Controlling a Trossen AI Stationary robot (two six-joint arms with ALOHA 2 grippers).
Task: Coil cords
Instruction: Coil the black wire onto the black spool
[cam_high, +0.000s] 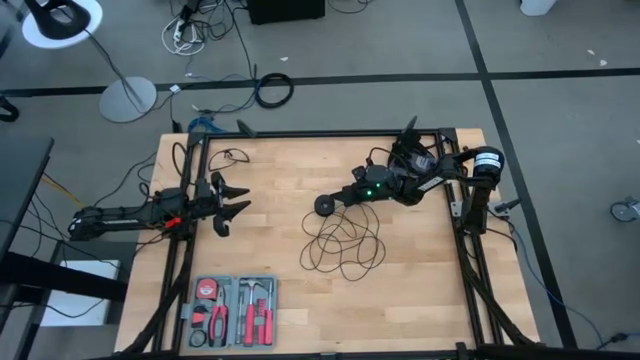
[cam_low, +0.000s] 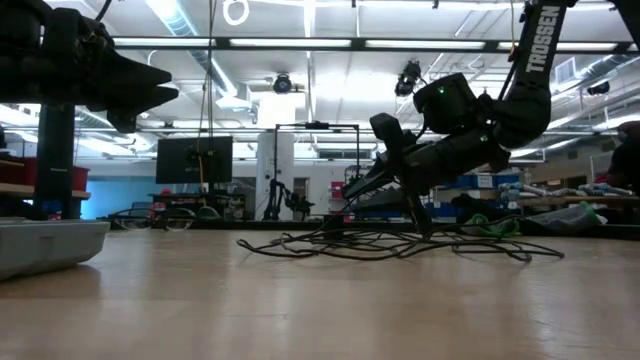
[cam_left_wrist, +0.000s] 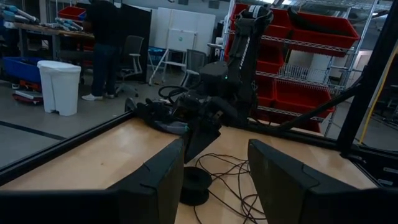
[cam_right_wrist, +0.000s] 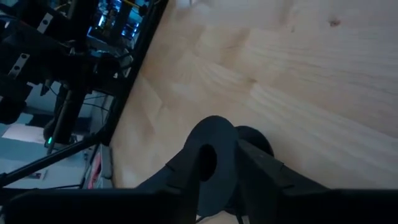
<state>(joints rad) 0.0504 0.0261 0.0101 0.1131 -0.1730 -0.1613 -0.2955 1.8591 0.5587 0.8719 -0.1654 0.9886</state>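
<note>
The thin black cord (cam_high: 345, 245) lies in loose loops on the wooden table, right of the middle. It ends in a round black puck (cam_high: 325, 204) at the far left of the loops. My right gripper (cam_high: 333, 202) reaches in from the table's right, slanting down, and is closing on the puck (cam_right_wrist: 214, 155). My left gripper (cam_high: 238, 198) waits open at the table's left edge, pointing level toward the puck (cam_left_wrist: 196, 185), with nothing between its fingers. My right gripper has the puck's rim (cam_right_wrist: 217, 134) between its two fingers (cam_right_wrist: 264, 168), coming from the table's right and slanting down. The puck sits flat on the table (cam_left_wrist: 196, 185) under the fingertips. The cord trails slack from it toward the near edge.
A grey tool tray (cam_high: 232, 310) with red-handled tools stands at the near left. A short loop of thin cable (cam_high: 235, 155) lies at the far left by the frame. The black frame rails (cam_high: 330, 133) border the table. Bare wood lies between the two grippers.
</note>
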